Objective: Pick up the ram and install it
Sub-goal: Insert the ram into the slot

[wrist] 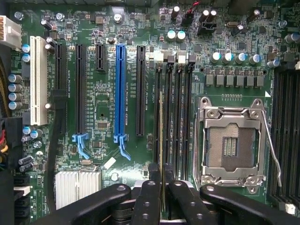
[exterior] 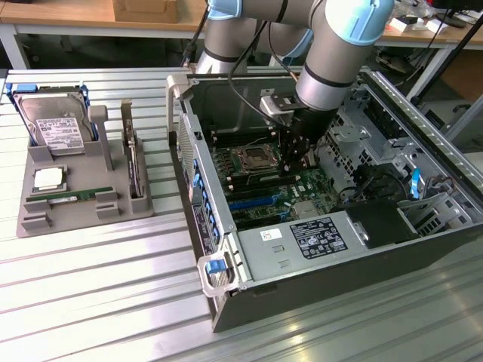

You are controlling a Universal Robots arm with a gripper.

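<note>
Open computer case [exterior: 339, 283] lying on its side on a ribbed metal table [exterior: 90, 302], with the robot arm [exterior: 336, 64] reaching down into it. Beside the case, on the exterior view's left, a grey parts tray [exterior: 83, 217] carries a hard drive [exterior: 53, 124], an upright expansion card [exterior: 133, 162] and a spare green memory stick [exterior: 64, 197].

Inside the case, the motherboard [wrist: 108, 65] shows a bare CPU socket [wrist: 232, 145] and, just beside it, a bank of four parallel memory slots [wrist: 180, 122].

The gripper [wrist: 161, 171] hangs over this bank, its fingers [wrist: 151, 187] clenched on the ram [wrist: 161, 136]. The ram appears edge-on as a thin strip running along the slot at the outer edge of the bank. Whether its lower edge already touches the slot cannot be told.

Hazards, as judged:
- A small sideways offset would land the ram on the ridge between two slots, and pressing there could flex the board.
- A stick tilted in the fingers would seat at one end only.
- A reversed notch, or closed end latches, would block entry.
- Drift toward the socket risks damage to its exposed contacts.
</note>
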